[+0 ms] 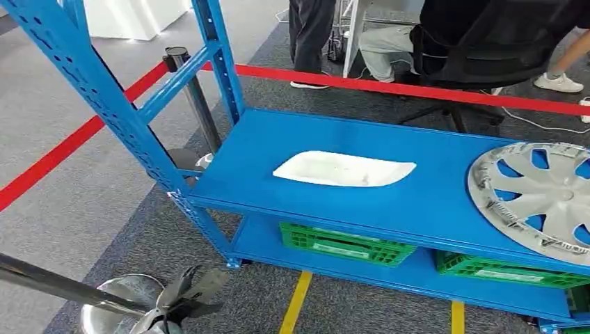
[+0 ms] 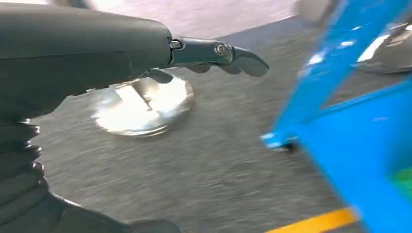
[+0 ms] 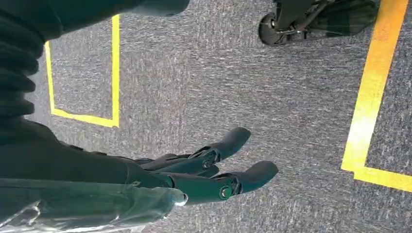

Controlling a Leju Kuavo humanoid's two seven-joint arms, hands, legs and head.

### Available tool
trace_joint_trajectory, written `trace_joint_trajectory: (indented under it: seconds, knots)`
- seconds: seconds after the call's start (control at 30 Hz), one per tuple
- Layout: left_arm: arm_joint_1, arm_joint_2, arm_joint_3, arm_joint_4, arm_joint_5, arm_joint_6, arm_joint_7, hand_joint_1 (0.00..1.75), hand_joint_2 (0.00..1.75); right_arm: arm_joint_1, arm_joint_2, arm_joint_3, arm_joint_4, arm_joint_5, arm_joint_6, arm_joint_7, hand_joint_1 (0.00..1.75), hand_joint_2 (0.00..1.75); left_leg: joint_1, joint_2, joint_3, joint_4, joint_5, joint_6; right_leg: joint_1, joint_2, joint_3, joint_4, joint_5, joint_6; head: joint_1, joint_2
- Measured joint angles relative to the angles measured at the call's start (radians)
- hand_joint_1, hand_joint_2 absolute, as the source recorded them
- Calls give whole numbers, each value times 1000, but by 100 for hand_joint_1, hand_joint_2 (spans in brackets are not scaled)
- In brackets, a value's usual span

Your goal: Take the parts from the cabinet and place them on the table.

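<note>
We judge the task barely begun: both parts we can see lie on the blue cabinet's (image 1: 389, 202) upper shelf, the white tray-like part (image 1: 344, 169) near its middle and the silver wheel cover (image 1: 536, 198) at its far end, each well apart from our fingers, and no table is in sight. Our left hand (image 1: 182, 300) hangs low beside the cabinet's corner post with fingers (image 2: 243, 58) apart and holding nothing, and our right hand (image 3: 209, 167) hangs over the carpet, fingers loosely spread and empty. We count two parts on the upper shelf, two green crates (image 1: 344, 243) on the lower shelf, and two hands free.
</note>
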Motion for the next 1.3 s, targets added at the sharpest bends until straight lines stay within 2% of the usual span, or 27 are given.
trace_joint_trajectory:
  seconds: [0.2,0.4,0.47,0.57,0.73,0.77,0.87,0.97,1.07,1.2,1.23,1.27,1.3]
  knots:
    - [63,16,78,43,108,22,103,0,175,6,0,-1,0,-18,-16,8,0,175,0,0,0,0,-1,0,0,0,0,-1,-1,0,0,0]
    - [82,32,177,59,215,34,194,0,175,7,0,-7,0,-24,-20,8,0,175,0,0,-1,0,0,0,0,0,1,-1,-1,0,0,0]
    - [86,39,218,59,271,63,184,0,175,7,0,-9,0,-24,-21,6,0,175,0,0,-1,0,0,0,0,0,1,-1,-1,0,0,0]
    - [86,56,307,59,355,111,126,0,175,7,0,-11,0,-24,-23,1,0,175,0,0,-1,0,0,0,0,0,1,-1,0,0,0,0]
    - [86,79,398,59,377,121,100,0,175,7,0,-12,0,-24,-23,1,0,175,0,0,0,0,0,0,0,0,1,-1,0,0,0,0]
    - [86,82,408,59,391,133,78,0,175,7,0,-12,0,-23,-25,0,0,175,0,0,0,0,0,0,0,0,1,-1,0,0,0,0]
    - [83,97,478,59,468,193,-68,0,175,7,-2,-12,0,-22,-28,-2,0,175,0,0,1,0,0,0,1,0,1,-1,0,0,0,0]
    - [80,139,570,43,534,223,-197,0,175,8,-9,-14,0,-22,-28,-2,0,175,0,0,1,0,0,0,0,0,1,-1,0,0,0,0]
    - [79,174,652,22,564,232,-258,0,175,8,-15,-16,-1,-22,-29,-2,0,175,0,0,1,0,0,0,1,0,1,-1,0,0,0,0]
    - [82,186,754,-62,608,256,-386,0,175,8,-18,-17,-1,-22,-31,-2,0,175,1,0,1,0,0,0,1,0,1,-1,0,0,0,0]
    - [85,185,784,-114,614,253,-402,0,0,8,-18,-17,-1,-22,-31,-3,0,175,1,0,1,0,0,0,1,0,1,-1,0,0,0,0]
    - [87,183,813,-170,616,245,-408,0,175,8,-18,-17,-1,-22,-31,-5,0,175,1,0,1,0,0,0,1,0,1,-1,0,0,0,0]
    - [90,178,836,-223,613,227,-410,0,175,8,-18,-18,-1,-22,-30,-5,0,175,1,0,1,0,0,0,1,0,1,-1,0,0,0,0]
